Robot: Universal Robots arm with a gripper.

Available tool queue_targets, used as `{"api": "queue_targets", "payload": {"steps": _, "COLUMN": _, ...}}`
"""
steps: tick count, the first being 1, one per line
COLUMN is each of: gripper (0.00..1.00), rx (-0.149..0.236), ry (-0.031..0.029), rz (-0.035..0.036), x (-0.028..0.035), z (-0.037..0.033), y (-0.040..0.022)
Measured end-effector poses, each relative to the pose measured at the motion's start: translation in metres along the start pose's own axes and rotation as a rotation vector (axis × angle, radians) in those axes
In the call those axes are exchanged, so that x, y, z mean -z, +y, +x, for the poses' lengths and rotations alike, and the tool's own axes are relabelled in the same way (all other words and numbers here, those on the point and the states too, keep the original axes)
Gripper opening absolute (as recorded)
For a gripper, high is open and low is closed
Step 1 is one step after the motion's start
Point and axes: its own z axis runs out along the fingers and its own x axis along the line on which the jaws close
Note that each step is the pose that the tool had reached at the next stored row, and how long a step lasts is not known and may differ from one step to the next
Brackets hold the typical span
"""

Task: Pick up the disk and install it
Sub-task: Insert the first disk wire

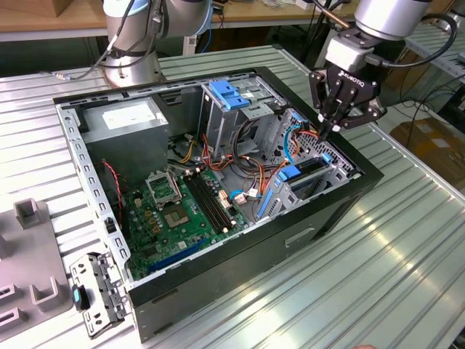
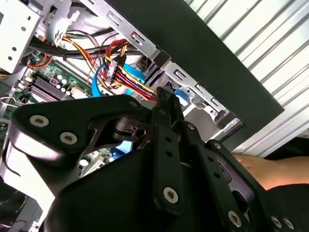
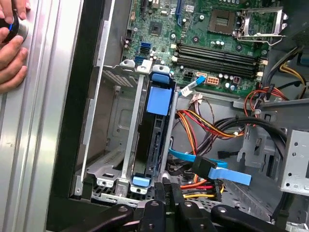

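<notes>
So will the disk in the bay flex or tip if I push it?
Probably stiff: the disk looks like a solid slab. Standing on edge between the metal cage walls, it likely slides rather than tips. Its blue rails may flex.

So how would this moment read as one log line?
gripper: nearly shut, holding a cable, above drive bay | grey-metal disk with blue rails: seated in bay | case: open

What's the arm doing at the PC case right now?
The gripper hangs at the drive cage in the corner of the open computer case, on the exterior view's right, fingers nearly shut with a cable between them. In the first wrist view, the disk already stands on edge in the cage slot, blue rails showing, fingertips just by its end. A person's hand rests on the table beside the case.
</notes>
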Motion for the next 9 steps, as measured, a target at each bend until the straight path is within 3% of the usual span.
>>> {"api": "queue_targets", "payload": {"steps": 4, "gripper": 0.17, "rx": -0.024, "ry": -0.0001, "rz": -0.0013, "x": -0.0015, "z": -0.0016, "y": 0.0064}}
{"api": "queue_targets", "payload": {"steps": 9, "gripper": 0.17, "rx": -0.050, "ry": -0.0045, "rz": -0.0023, "x": -0.0044, "z": -0.0006, "y": 0.0068}}
